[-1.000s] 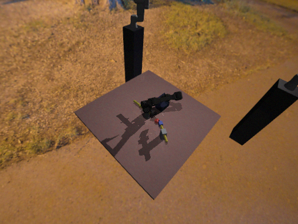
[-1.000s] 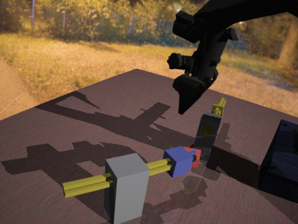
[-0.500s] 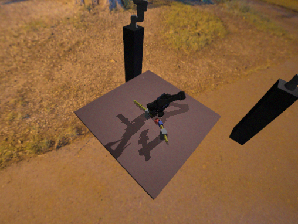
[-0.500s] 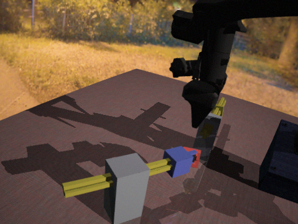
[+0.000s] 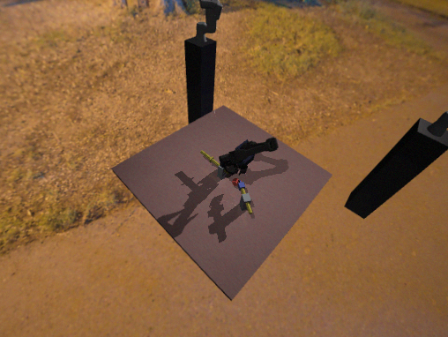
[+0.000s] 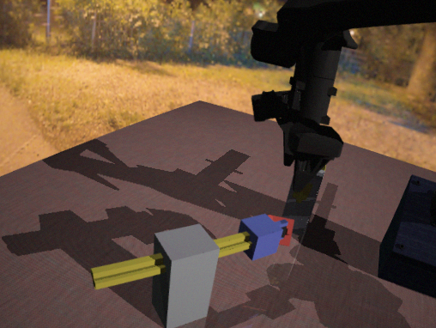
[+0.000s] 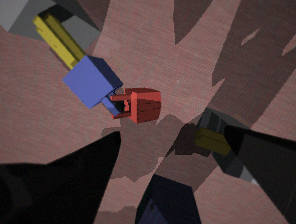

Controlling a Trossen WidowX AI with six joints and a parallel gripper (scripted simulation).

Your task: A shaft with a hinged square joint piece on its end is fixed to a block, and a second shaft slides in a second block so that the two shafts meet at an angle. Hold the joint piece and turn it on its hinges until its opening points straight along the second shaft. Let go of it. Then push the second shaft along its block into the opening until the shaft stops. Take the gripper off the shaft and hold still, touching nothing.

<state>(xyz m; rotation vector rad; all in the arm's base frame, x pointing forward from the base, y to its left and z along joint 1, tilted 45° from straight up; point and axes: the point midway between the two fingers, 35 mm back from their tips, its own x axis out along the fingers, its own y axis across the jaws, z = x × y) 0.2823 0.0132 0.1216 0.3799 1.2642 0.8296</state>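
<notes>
The red joint piece (image 5: 235,182) (image 6: 284,240) (image 7: 146,106) hangs on the blue end block (image 5: 242,185) (image 6: 259,240) (image 7: 91,82) of the first yellow shaft (image 5: 250,207) (image 6: 124,270) (image 7: 57,42). That shaft passes through a grey block (image 5: 247,198) (image 6: 193,275). The second yellow shaft (image 5: 207,156) (image 7: 212,141) sits in the other block (image 5: 221,172) (image 6: 300,210), its end apart from the red piece. I cannot tell how well the opening lines up. My gripper (image 6: 305,165) (image 7: 170,133) is open and empty above, between the red piece and the second block in the wrist view.
The dark blue arm base (image 6: 408,232) (image 7: 167,202) stands close to the second block. Dark shadows of the arm cross the table (image 5: 229,269) (image 6: 202,124). Two black pillars (image 5: 200,79) (image 5: 388,172) stand beyond the table's edges.
</notes>
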